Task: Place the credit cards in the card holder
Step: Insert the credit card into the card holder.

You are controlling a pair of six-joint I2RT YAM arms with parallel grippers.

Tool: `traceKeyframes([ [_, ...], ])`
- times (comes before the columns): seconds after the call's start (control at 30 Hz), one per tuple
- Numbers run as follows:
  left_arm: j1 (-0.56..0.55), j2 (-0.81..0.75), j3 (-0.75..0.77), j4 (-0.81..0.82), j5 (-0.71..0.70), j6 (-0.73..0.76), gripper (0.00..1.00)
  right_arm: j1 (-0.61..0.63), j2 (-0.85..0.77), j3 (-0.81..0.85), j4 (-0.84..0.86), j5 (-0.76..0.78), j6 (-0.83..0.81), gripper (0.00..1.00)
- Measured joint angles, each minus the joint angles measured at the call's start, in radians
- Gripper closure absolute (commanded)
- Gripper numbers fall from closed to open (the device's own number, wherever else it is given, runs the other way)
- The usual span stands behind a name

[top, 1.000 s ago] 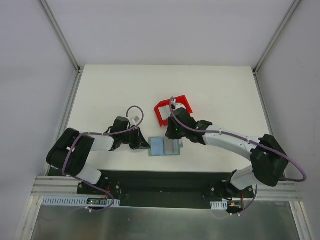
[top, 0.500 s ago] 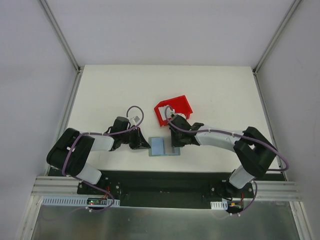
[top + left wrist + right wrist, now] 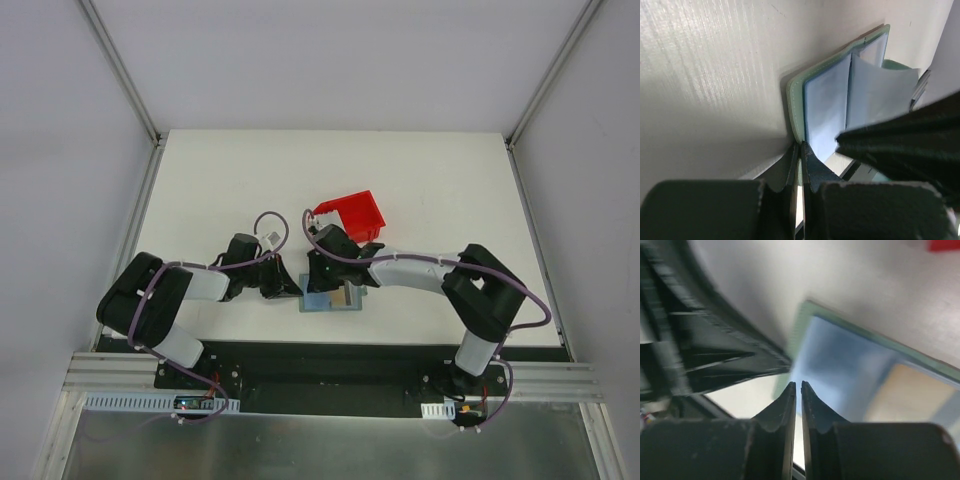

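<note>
The card holder (image 3: 794,107) is seen with a smooth, matt grey-green cover like soft leather. Pale blue sleeves of thin, slightly shiny plastic are held inside it. The bench (image 3: 715,60) under it is shown as matt white with a fine streaked grain. Behind the card holder, the red bin (image 3: 355,213) is made of smooth, faintly glossy plastic.

A white tabletop (image 3: 230,180) fills the overhead view, enclosed by plain pale walls (image 3: 60,150) with slim metal posts (image 3: 120,70) at the far corners. Near the centre a red plastic bin (image 3: 352,214) is tipped so one solid red side shows. A black plate (image 3: 330,365) and a metal rail (image 3: 110,375) line the near edge.
</note>
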Motion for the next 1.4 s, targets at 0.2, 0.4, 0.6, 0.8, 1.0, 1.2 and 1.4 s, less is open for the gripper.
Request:
traceKeyframes([
  [0.2,0.0,0.033,0.0,0.036,0.005,-0.021,1.0,0.035,-0.005,0.061,0.056,-0.096,-0.038,0.86],
  [0.4,0.0,0.052,0.002,0.062,0.015,-0.037,1.0,0.034,-0.142,0.0,-0.005,0.024,-0.059,0.85],
  [0.6,0.0,0.051,0.002,0.063,0.015,-0.039,1.0,-0.071,-0.276,-0.098,-0.091,0.165,-0.051,0.87],
  [0.8,0.0,0.051,-0.002,0.071,0.015,-0.039,1.0,-0.087,-0.24,-0.156,-0.161,0.198,-0.049,0.89],
  [1.0,0.0,0.049,-0.004,0.072,0.015,-0.038,1.0,-0.081,-0.202,-0.16,-0.194,0.217,-0.047,0.89],
  [1.2,0.0,0.049,-0.004,0.071,0.014,-0.038,1.0,-0.059,-0.164,-0.141,-0.202,0.231,-0.048,0.91],
  [1.4,0.0,0.049,-0.004,0.07,0.015,-0.038,1.0,-0.027,-0.105,-0.07,-0.249,0.246,-0.056,0.91],
])
